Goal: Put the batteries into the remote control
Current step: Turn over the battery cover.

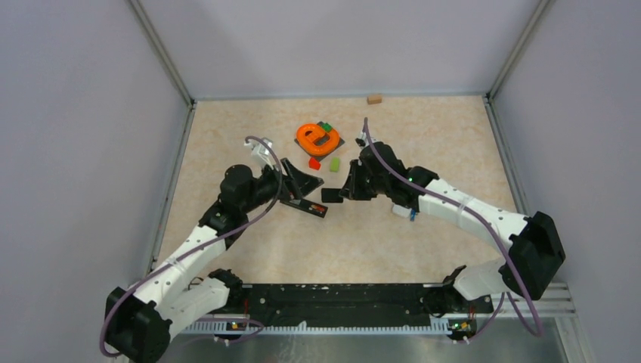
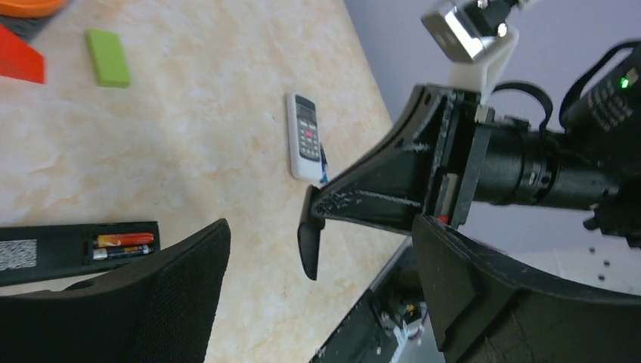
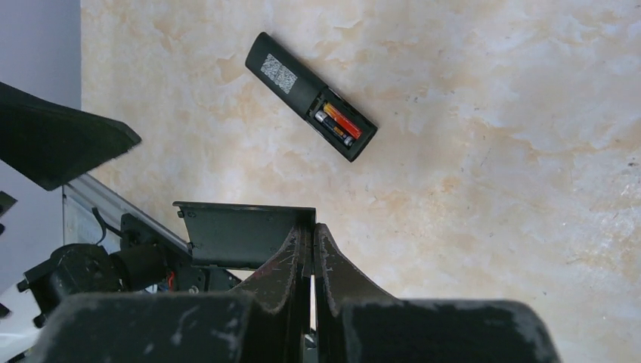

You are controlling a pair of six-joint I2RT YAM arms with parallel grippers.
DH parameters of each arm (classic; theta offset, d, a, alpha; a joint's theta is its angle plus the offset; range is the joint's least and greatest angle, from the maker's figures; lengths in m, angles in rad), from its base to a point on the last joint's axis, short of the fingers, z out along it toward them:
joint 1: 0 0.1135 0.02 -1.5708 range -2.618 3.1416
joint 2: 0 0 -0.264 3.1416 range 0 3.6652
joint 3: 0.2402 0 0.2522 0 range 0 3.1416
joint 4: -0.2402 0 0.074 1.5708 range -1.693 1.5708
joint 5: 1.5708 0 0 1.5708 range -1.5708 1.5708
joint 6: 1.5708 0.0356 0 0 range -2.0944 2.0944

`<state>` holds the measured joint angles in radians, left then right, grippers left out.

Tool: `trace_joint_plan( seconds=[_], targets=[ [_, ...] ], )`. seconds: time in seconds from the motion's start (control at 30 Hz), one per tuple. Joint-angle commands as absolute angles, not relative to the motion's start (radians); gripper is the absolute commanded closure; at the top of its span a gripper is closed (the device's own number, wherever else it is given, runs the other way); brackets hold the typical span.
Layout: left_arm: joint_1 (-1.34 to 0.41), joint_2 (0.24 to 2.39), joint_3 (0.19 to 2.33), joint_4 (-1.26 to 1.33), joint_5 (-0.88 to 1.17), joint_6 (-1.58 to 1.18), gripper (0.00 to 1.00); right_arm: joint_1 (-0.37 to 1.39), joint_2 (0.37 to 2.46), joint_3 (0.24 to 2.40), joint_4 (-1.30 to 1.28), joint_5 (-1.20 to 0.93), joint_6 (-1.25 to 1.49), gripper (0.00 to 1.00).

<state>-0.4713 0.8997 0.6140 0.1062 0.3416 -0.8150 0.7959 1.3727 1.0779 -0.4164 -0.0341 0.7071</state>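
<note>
The black remote control [image 3: 310,94] lies back-up on the table with its compartment uncovered. Two batteries [image 3: 338,121], one orange-red and one darker, sit side by side inside it; the left wrist view also shows these batteries [image 2: 125,243] in the remote control [image 2: 53,251]. My left gripper [image 2: 325,295] stands open above and just behind the remote control, with nothing between its fingers. My right gripper [image 3: 311,231] is shut on the thin black battery cover [image 3: 246,234] and holds it above the table near the remote control [image 1: 306,206]. In the top view the cover [image 1: 330,195] sits between both grippers.
A white remote [image 2: 306,136] lies beyond the right gripper. An orange ring toy [image 1: 317,138], a red block [image 1: 314,162] and a green block [image 1: 334,163] sit behind the remote. A small wooden block [image 1: 374,98] rests at the back wall.
</note>
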Motion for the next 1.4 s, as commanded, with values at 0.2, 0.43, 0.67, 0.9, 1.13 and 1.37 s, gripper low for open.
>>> trace_joint_plan(
  seconds=[0.2, 0.43, 0.67, 0.9, 1.13, 1.37],
  targets=[
    [-0.474, 1.02, 0.653, 0.258, 0.628, -0.769, 0.41, 0.789, 1.359, 1.162, -0.44, -0.081, 0.696, 1.0],
    [-0.475, 1.063, 0.653, 0.308, 0.72, -0.793, 0.73, 0.789, 1.366, 1.167, -0.427, -0.098, 0.7, 1.0],
    [-0.475, 1.094, 0.671, 0.282, 0.732, -0.764, 0.72, 0.788, 1.363, 1.178, -0.425, -0.091, 0.702, 1.0],
    [-0.475, 1.089, 0.703, 0.235, 0.675, -0.651, 1.0, 0.778, 1.342, 1.169, -0.434, -0.094, 0.708, 0.84],
    [-0.475, 1.061, 0.715, 0.392, 0.53, -0.334, 1.0, 0.628, 1.181, 1.073, -0.397, -0.253, 0.875, 0.21],
    [-0.488, 1.108, 0.692, 0.671, 0.589, 0.11, 1.0, 0.524, 1.095, 1.034, -0.257, -0.379, 1.207, 0.21]
  ],
)
